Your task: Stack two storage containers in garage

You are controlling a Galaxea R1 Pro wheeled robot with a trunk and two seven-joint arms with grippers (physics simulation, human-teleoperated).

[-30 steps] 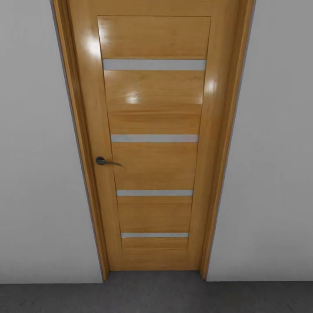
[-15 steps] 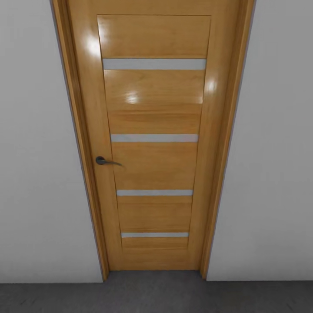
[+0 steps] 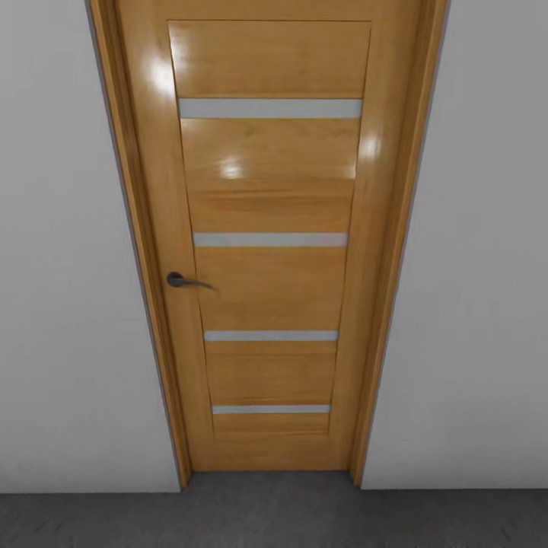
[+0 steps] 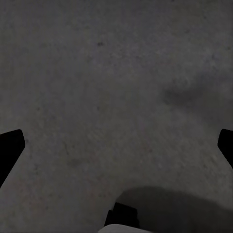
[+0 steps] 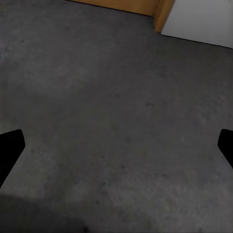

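Observation:
The storage containers are out of view. I face an orange-brown wooden door [image 3: 270,251], closed, with a dark lever handle [image 3: 183,281], set in a pale grey wall [image 3: 68,304]. Dark grey concrete floor [image 3: 274,517] runs along the bottom of the head view. My left gripper [image 4: 116,145] hangs open over bare floor [image 4: 111,87], its dark fingertips [image 4: 9,150] at the frame's two sides. My right gripper [image 5: 116,145] is open too, with nothing between its fingertips [image 5: 9,150], above the floor [image 5: 121,121].
The door frame's foot [image 5: 162,14] and a strip of pale wall [image 5: 204,24] show in the right wrist view. A dark shadow [image 4: 160,208] lies on the concrete in the left wrist view.
The whole head view has shifted up slightly, as the camera moved; the door itself has not moved.

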